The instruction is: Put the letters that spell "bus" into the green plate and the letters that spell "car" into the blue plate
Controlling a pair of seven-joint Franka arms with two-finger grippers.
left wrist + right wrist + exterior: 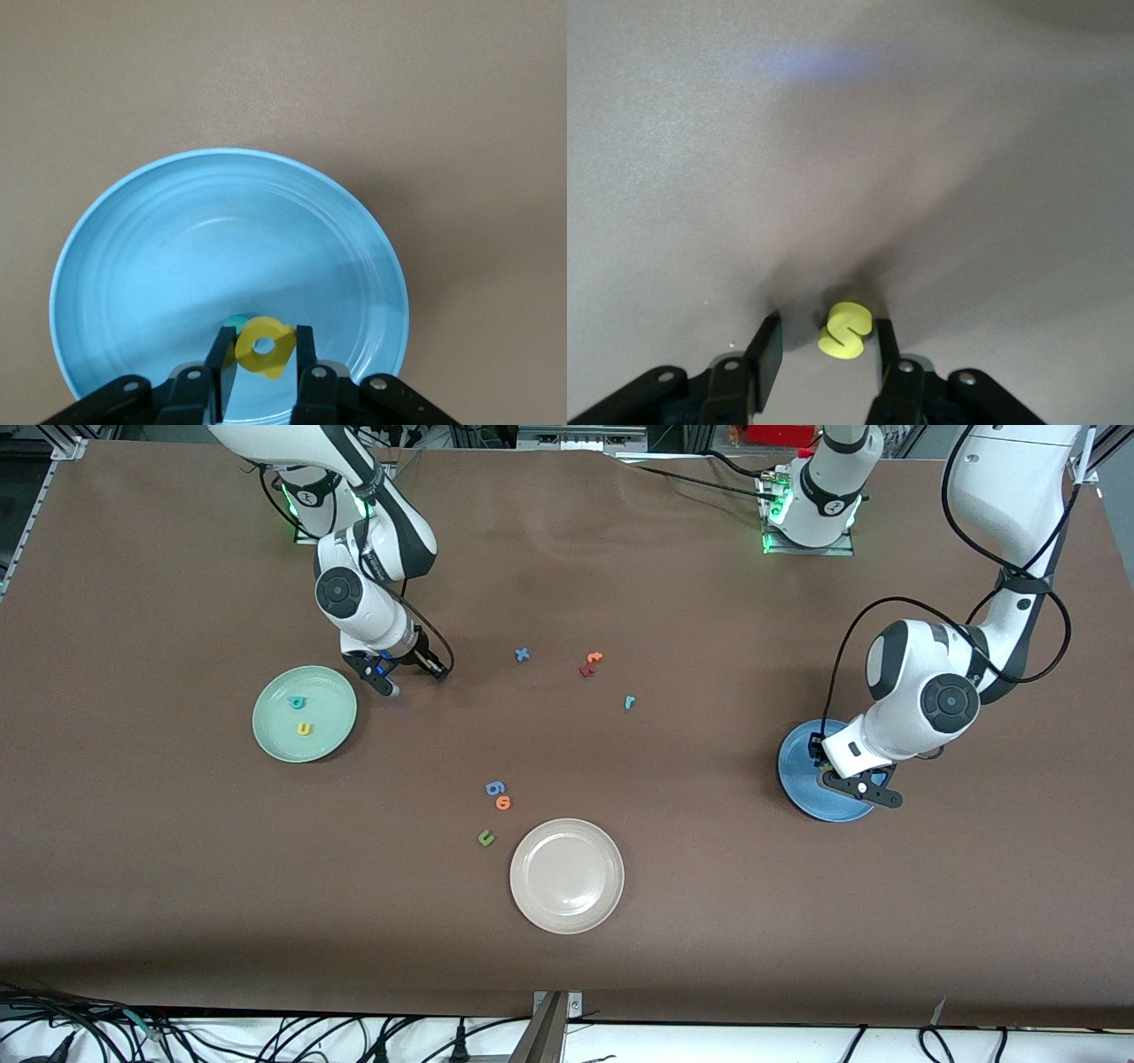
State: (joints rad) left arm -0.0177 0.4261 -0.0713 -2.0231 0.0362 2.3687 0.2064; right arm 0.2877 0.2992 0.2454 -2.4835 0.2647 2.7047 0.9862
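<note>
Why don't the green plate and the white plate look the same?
The green plate is pale mint; the white plate is beige-white. The green plate has two little letters in it, a teal b and a yellow u; the white plate has nothing in it. The green plate sits toward the right arm's end of the table; the white plate sits nearer the front camera. Both are round, shallow and about equally big.

We see a plain brown table, a mint-green plate, a blue plate, a beige-white plate, and a yellow s.
</note>
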